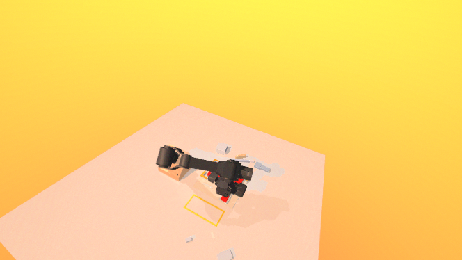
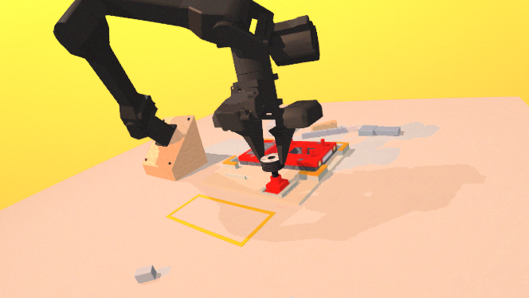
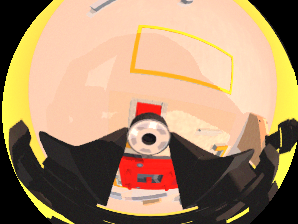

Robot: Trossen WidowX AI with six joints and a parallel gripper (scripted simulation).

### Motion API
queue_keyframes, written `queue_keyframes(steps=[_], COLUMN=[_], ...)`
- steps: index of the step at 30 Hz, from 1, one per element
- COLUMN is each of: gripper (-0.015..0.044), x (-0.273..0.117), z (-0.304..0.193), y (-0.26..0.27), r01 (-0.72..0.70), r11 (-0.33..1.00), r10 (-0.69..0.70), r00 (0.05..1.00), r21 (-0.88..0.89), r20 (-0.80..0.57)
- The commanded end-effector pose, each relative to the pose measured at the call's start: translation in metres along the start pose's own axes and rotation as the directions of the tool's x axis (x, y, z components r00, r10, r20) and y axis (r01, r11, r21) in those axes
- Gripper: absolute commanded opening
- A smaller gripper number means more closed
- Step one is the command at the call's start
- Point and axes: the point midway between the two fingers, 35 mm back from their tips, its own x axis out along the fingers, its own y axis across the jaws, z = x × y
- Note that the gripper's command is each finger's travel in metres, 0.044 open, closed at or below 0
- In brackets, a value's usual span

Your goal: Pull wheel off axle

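The black parallel-jaw gripper (image 2: 271, 158) is clamped on the small grey-and-black wheel (image 2: 271, 160). It hangs just above the red axle base (image 2: 276, 185), near the yellow-outlined rectangle (image 2: 221, 219).

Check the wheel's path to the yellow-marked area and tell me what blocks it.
Nothing visible blocks it. The gripper is shut on the wheel, just above the axle; the table stretch toward the marked area shows no objects.

One wheel (image 2: 271, 159), one axle (image 2: 274, 173), one yellow marked area (image 2: 220, 218), one wooden wedge (image 2: 178, 149)

Bare test bench, table (image 2: 438, 223), yellow backdrop (image 2: 398, 48)
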Motion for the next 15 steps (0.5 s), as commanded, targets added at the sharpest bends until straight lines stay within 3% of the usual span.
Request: queue_keyframes(steps=[1,15], gripper=[0.0,0.0], x=[-0.0066,-0.0113], z=[-0.0007,-0.0007], y=[0.0028,0.0026], r01=[-0.012,-0.012], r11=[1.0,1.0], r10=[0.012,0.012], r00=[1.0,1.0], r21=[0.005,0.004], r20=[-0.005,-0.005])
